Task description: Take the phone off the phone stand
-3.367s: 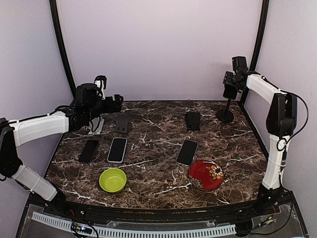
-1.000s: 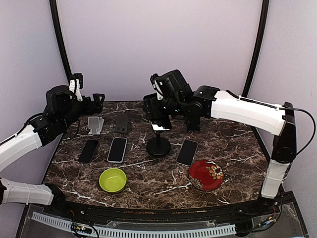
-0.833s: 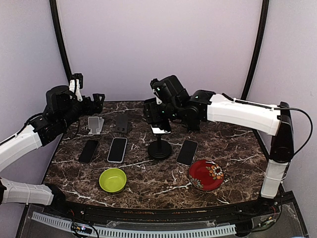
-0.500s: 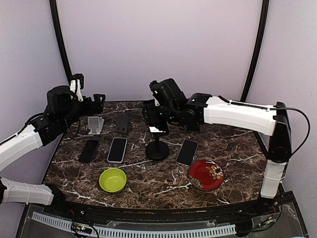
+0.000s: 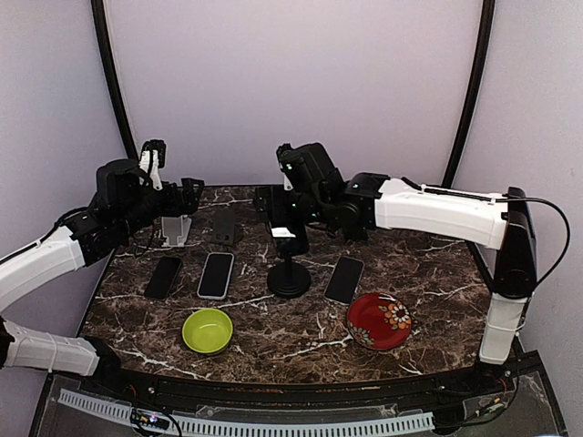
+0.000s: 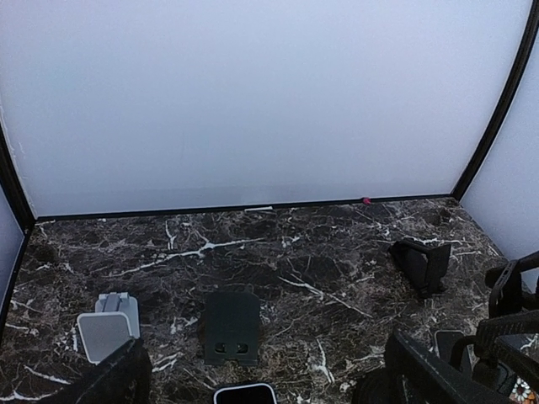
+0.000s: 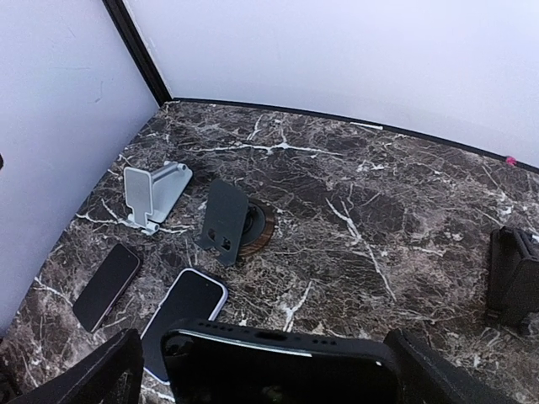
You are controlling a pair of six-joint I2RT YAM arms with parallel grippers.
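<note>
From its round base on the tabletop [image 5: 273,337], the phone stand [image 5: 289,276] rises, and on its top sits the phone [image 7: 278,374]: dark screen, black case, pale rim. Our right pincer [image 5: 281,214] straddles it, fingers [image 7: 101,379] spread. Left of the stand and farther back, our left pincer [image 5: 189,194] hangs spread, empty.

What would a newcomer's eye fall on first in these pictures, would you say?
The right gripper reaches to the middle, open around the phone on a tall black stand. Next come the red patterned bowl at front right and the lime-green bowl at front left.
</note>
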